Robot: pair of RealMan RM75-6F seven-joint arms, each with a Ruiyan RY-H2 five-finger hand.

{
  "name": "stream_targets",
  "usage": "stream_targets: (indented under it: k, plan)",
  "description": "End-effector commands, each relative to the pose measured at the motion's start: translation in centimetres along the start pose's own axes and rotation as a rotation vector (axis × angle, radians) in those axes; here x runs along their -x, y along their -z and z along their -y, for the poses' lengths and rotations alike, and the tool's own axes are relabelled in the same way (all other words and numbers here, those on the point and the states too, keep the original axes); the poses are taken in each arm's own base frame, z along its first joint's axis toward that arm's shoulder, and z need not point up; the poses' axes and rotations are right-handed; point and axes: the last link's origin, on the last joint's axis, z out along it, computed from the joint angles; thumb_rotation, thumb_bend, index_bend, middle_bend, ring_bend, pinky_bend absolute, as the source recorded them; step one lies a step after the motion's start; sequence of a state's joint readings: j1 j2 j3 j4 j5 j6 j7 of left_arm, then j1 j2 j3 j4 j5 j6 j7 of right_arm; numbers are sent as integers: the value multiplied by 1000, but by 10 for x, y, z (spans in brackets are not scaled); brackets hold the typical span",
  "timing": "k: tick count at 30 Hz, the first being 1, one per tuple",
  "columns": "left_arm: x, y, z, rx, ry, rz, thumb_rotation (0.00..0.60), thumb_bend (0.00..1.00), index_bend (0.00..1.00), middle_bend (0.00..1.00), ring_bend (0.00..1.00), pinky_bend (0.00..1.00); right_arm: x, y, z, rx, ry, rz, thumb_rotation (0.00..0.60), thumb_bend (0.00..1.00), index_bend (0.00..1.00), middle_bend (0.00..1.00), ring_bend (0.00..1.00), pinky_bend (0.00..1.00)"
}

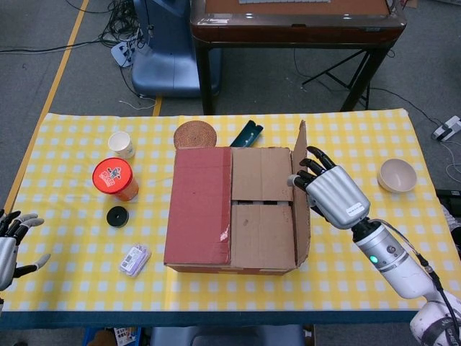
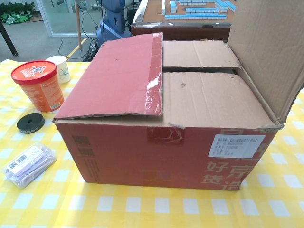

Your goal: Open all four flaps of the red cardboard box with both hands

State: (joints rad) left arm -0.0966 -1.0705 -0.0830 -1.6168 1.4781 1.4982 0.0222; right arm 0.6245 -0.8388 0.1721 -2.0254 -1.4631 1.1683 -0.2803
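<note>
Right hand [image 1: 328,193] fingers on raised right flap [image 1: 301,194]; left hand [image 1: 13,241] spread, empty.

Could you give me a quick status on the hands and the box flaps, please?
Right hand against raised right flap. Left hand open, off at table edge. Left flap flat on red box; inner flaps closed. Nothing blocking.
</note>
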Motion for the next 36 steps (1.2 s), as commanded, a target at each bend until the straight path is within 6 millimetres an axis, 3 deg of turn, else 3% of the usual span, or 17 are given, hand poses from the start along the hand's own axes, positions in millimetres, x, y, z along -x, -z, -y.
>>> stream_targets:
  k: [1,7,20,31,36]
  plan:
    - [0,-1,0,-2,-1,-1,600,167,369,253,131,0,-3,10,-7,30,1,-2,600,1000,391,504,249,108]
    - [-1,-2,-3,6,-4,2,600,167,369,253,131,0,-5,30,-24,97,11,17,600,1000,391,504,249,108]
    - [-9,-9,-10,67,-11,15,600,167,369,253,131,0,24,70,-50,211,-14,134,600,1000,391,504,249,108]
    - [-26,-41,-47,404,148,69,600,173,360,253,131,0,36,76,-51,215,-49,139,600,1000,391,440,249,111]
    - [-27,-65,-74,585,251,154,597,292,355,253,131,0,39,82,-52,232,-61,136,600,1000,391,409,249,126]
